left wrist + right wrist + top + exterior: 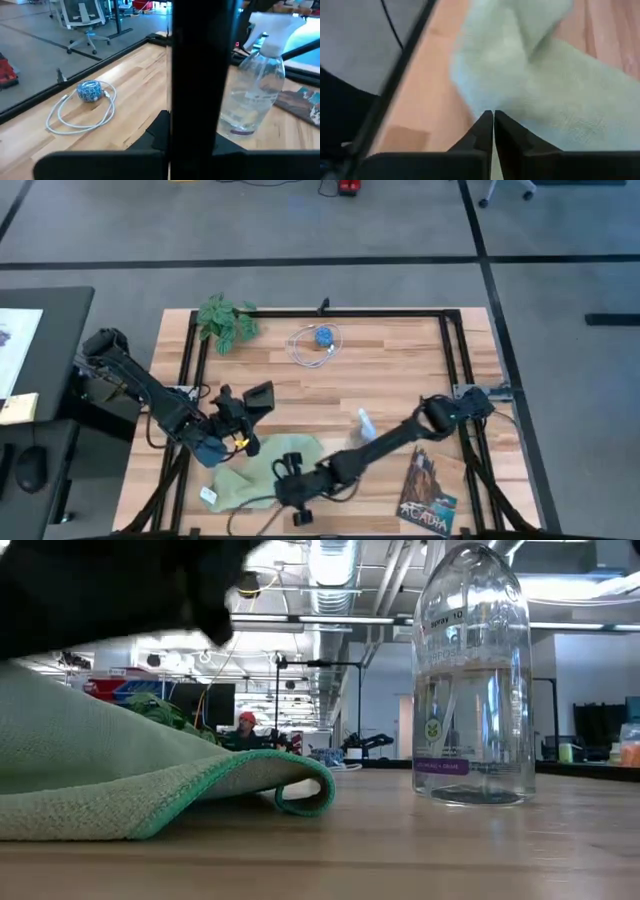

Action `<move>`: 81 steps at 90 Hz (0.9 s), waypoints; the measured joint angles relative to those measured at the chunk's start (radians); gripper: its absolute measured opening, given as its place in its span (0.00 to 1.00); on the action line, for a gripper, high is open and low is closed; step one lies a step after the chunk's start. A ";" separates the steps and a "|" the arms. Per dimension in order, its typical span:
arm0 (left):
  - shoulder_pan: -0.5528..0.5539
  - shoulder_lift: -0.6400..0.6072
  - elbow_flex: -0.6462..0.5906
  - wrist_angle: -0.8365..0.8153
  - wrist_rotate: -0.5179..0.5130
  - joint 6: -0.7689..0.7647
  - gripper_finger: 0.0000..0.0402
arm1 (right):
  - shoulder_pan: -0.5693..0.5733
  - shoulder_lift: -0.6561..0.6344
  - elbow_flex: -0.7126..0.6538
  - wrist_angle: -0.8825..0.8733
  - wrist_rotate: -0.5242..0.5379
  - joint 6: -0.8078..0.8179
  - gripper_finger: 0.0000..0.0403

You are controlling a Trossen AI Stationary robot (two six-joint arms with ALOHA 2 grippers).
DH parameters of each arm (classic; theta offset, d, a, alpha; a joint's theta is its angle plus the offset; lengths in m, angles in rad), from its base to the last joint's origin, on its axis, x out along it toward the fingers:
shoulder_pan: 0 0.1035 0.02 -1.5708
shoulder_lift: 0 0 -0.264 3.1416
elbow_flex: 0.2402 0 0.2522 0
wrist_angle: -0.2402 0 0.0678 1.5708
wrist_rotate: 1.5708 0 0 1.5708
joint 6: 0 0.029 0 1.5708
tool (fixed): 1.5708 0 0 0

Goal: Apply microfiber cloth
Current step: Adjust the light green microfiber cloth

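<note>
The pale green microfiber cloth (258,466) lies rumpled at the near left of the table, its white tag (208,495) at the near corner. My right gripper (287,473) reaches across from the right and is shut at the cloth (560,85). In the low view the cloth (90,780) rises toward the dark gripper, and one hemmed edge (300,780) curls on the wood. Left of the cloth, my left gripper (243,418) is shut on a black phone (260,395). My left gripper holds the black phone by its lower end (200,125), pinched between the two fingers. The phone stands up from the fingers as a dark slab, lifted clear of the table. My right gripper has its shut fingertips (487,125) at a raised fold of the cloth (520,107), slanting down from the table's right. The fingers hide whether cloth lies between them. The rest of the cloth lies on the table.
A clear spray bottle (366,425) stands right of the cloth, close to my right arm. A white cable with a blue coil (318,342) and a leafy plant (225,320) lie at the far side. A book (428,490) lies at the near right. A black frame (450,350) rims the table.
</note>
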 joint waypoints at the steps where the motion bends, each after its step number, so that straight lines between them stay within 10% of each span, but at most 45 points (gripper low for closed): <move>1: 0.000 0.000 0.000 -0.001 0.000 0.000 0.02 | -0.005 0.006 0.004 0.001 -0.007 0.000 0.01; 23: 0.001 0.011 0.000 -0.006 0.002 -0.004 0.02 | -0.101 0.081 0.026 -0.024 -0.038 0.001 0.00; 81: 0.001 0.011 0.000 -0.007 0.005 -0.015 0.02 | -0.142 0.044 0.024 -0.351 0.282 0.150 0.00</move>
